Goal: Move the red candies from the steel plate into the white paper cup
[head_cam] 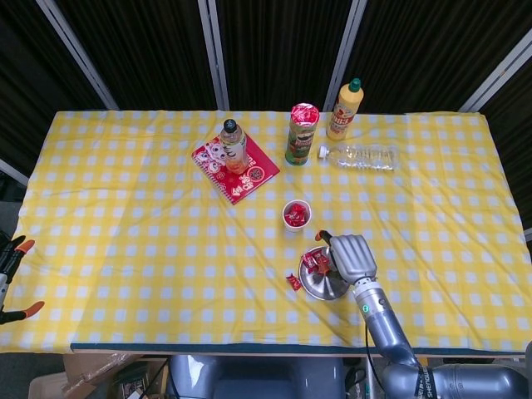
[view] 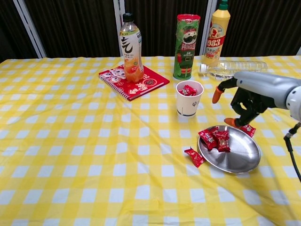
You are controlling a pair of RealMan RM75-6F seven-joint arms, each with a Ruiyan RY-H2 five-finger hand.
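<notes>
The white paper cup [view: 189, 101] [head_cam: 296, 214] stands mid-table with red candies [view: 189, 90] inside it. To its near right lies the steel plate [view: 237, 157] [head_cam: 324, 287], with a few red candies [view: 215, 138] [head_cam: 312, 262] at its left rim. One candy [view: 194, 157] [head_cam: 293, 282] lies on the cloth left of the plate, and another candy [view: 249, 129] lies by the far right rim. My right hand [view: 249, 96] [head_cam: 352, 258] hovers over the plate's far right side, fingers bent down and thumb apart, holding nothing. My left hand [head_cam: 10, 278] shows only at the far left edge, fingers spread.
Behind the cup stand a Pringles can [view: 187, 46], a yellow sauce bottle [view: 216, 33] and a lying clear bottle [view: 233, 68]. A red notebook [view: 141, 82] with an orange drink bottle [view: 131, 47] on it lies at the back left. A yellow checked cloth covers the table.
</notes>
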